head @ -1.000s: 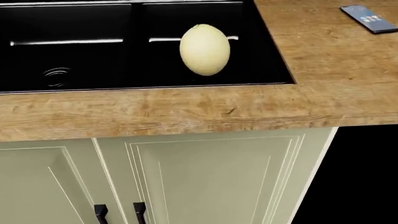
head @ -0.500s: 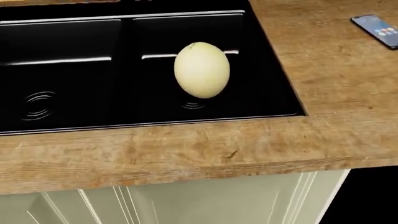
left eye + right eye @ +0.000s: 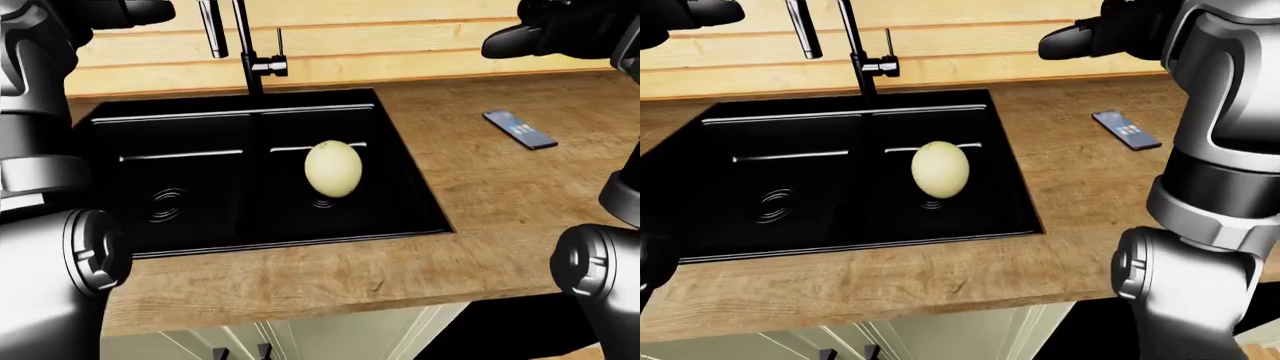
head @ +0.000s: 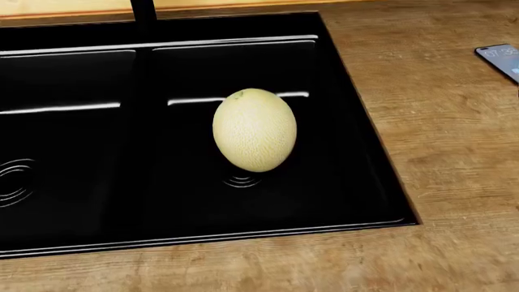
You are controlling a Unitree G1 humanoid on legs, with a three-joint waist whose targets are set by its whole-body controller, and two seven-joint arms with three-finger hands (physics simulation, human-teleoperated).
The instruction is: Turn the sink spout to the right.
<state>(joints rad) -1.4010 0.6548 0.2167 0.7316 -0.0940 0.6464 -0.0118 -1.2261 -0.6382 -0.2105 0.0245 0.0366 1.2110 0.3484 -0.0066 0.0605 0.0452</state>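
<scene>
Black sink spout point(image 3: 212, 28) hanging over left basin of black double sink point(image 3: 100, 120), melon point(image 3: 333, 169) in right basin; both hands' finger spread indiscernible.

We look steeply down in the head view, close over the black sink point(image 4: 97, 201), so its basins fill most of the picture and only a strip of wooden counter point(image 4: 438, 152) shows at the right and bottom. Our two eye views sit higher and face more level, taking in the whole sink, the faucet point(image 3: 248, 64), the plank wall point(image 3: 400, 37) behind and the cabinet doors point(image 3: 940, 337) below the counter edge. They share nearly the same scene, the right-eye view shifted slightly sideways. All three views share the melon point(image 4: 255, 129) in the right basin and the phone point(image 3: 519, 129) on the counter.
</scene>
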